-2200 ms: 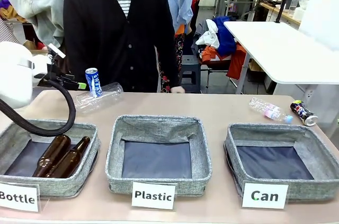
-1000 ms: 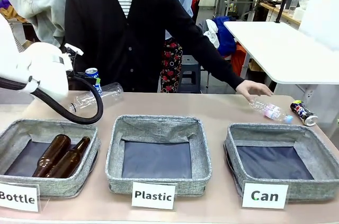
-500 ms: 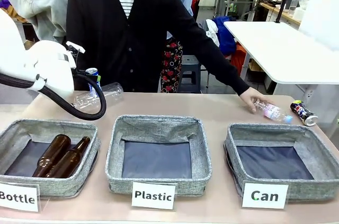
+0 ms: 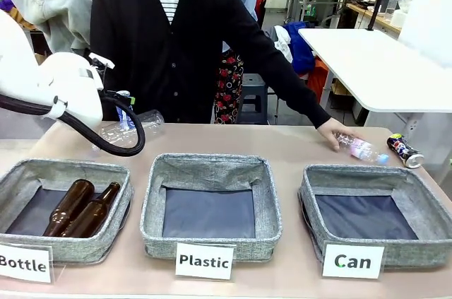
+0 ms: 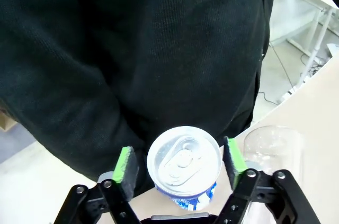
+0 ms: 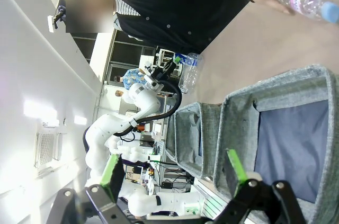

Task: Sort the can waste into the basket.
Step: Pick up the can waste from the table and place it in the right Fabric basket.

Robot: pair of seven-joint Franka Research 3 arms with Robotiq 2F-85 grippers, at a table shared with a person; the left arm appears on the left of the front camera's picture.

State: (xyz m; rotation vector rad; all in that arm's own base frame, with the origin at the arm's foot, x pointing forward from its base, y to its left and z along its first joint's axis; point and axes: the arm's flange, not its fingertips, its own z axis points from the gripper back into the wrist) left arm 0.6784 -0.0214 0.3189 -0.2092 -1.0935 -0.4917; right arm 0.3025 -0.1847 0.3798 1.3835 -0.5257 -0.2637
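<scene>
Front view: blue-white can (image 4: 125, 112) mostly hidden behind left arm (image 4: 70, 87). Left wrist view: can's lower body blocked by left gripper (image 5: 179, 152), clear bottle (image 5: 273, 144) partly behind it. Black can (image 4: 405, 150) print too small to read.

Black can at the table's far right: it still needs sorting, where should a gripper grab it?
Likely mid-body on the black can, from straight above, squeezing across its long axis: it lies on its side, with a plastic bottle and a person's hand at its left.
</scene>
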